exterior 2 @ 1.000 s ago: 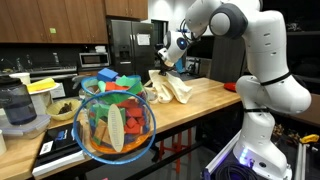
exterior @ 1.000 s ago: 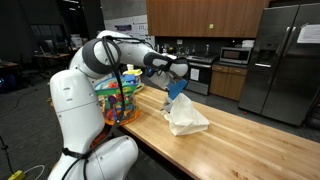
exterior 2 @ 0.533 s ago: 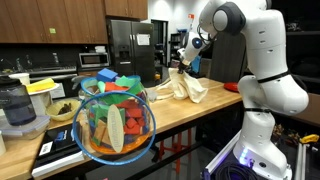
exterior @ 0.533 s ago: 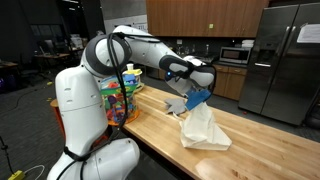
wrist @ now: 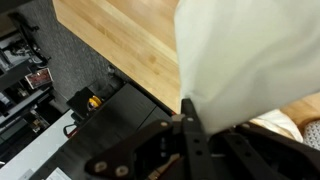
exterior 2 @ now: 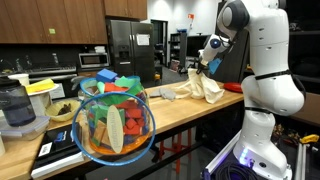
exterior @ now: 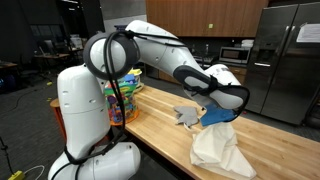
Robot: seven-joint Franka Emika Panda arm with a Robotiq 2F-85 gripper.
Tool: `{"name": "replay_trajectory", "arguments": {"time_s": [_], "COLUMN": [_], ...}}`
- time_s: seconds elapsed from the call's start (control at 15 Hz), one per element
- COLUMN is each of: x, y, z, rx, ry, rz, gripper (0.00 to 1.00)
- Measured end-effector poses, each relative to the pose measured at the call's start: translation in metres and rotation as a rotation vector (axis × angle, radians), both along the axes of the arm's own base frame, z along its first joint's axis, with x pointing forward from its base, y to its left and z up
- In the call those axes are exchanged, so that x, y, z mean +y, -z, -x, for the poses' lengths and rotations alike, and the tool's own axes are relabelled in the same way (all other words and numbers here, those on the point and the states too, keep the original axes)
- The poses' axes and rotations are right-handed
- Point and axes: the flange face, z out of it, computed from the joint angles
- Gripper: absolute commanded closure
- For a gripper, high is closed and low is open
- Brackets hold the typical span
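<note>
Wrist view shows the pincer from very close. Its two dark fingers are squeezed tight together, and they pinch the top of a white cloth. The cloth hangs away from the fingers like a big soft sheet and fills much of that picture. Under it is the wooden table, and past the table's edge is dark floor.

In both exterior views the pincer is up above the table, holding the cloth by one end. The top of the cloth is lifted up. The bottom of the cloth rests in a floppy heap on the table.

Just beside the cloth, a small grey thing lies flat on the wood. I cannot tell what it is.

Far along the table, well apart from the cloth, stands a see-through container full of bright toys.

Behind the table is a kitchen with a big silver fridge and a microwave.
</note>
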Motion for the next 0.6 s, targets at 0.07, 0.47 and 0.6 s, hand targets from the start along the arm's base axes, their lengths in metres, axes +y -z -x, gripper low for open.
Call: {"name": "replay_trajectory", "arguments": {"time_s": [0.07,0.47,0.6], "x": [-0.003,0.044,0.081], "y": [-0.001,-0.019,-0.030], "z": [0.001,-0.039,-0.062], "rx": [-0.015,-0.086,-0.106], "ry": [0.019,-0.062,-0.144], "rz": [-0.015,-0.036,-0.014], "gripper": [0.99,0.99,0.99]}}
